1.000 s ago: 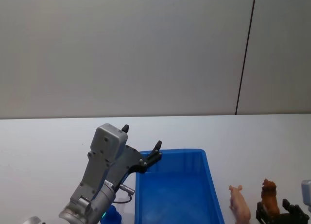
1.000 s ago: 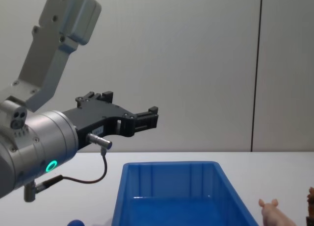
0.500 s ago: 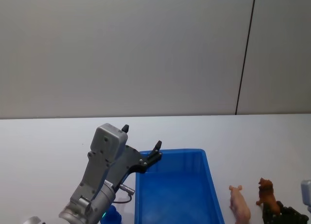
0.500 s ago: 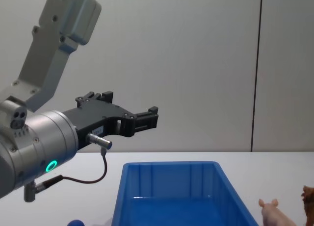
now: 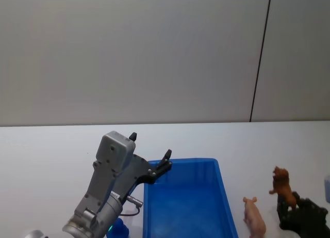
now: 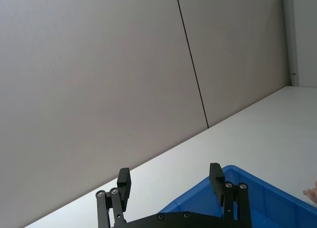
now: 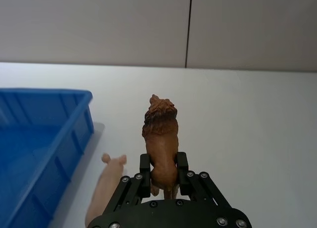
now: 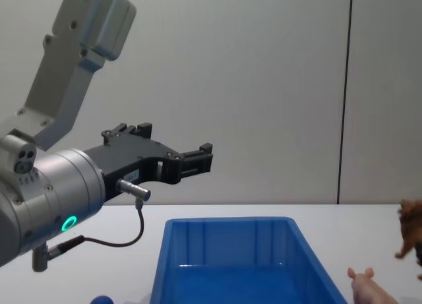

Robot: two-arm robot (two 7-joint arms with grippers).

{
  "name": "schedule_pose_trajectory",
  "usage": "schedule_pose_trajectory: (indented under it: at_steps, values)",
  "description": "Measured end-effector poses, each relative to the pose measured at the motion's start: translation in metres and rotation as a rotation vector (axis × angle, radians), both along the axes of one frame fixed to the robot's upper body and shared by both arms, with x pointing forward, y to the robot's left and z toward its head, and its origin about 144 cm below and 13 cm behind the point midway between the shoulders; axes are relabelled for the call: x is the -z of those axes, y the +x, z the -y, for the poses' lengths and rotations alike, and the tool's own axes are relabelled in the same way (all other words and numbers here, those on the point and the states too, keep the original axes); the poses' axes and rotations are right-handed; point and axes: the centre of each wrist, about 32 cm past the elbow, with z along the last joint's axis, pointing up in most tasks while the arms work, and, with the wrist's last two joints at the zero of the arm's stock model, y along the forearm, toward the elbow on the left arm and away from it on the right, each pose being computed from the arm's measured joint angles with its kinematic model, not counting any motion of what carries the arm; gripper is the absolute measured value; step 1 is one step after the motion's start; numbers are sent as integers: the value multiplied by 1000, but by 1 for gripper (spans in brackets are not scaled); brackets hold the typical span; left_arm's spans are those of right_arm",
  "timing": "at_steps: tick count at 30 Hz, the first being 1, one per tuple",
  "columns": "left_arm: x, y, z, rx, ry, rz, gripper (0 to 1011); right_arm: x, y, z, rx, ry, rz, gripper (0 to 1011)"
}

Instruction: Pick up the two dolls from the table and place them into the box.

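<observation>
brown doll [image 5: 282, 185] clamped in the right gripper [image 7: 163, 163], held off the table [image 5: 51, 145] to the right of the box [image 5: 180, 160].
carry it leftward over the rim, clearing the pink pig [image 5: 254, 216], and let go low inside; left gripper [image 6: 169, 174], fingers spread and empty, hovers at the box's far left corner; blue doll [image 5: 118, 228] lies by its left wall.

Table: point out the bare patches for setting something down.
Bare: the table strip between wall and bin, and the far left. Crowded: right of the bin, with the pig and right gripper holding the lion; left of it, left gripper and blue doll.
</observation>
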Motion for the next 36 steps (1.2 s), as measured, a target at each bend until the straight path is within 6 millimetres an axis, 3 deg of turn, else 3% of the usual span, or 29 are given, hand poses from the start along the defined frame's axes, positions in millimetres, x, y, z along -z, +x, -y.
schedule_pose_trajectory:
  at_steps: [14, 30, 36]
  values:
    - [0, 0, 0, 0, 0, 0, 1001, -21, 15, -10, -144, 36, 82, 297]
    - [0, 0, 0, 0, 0, 0, 1001, -28, 33, -41, -373, 82, 76, 298]
    - [0, 0, 0, 0, 0, 0, 1001, -28, 37, -51, -427, 88, 64, 469]
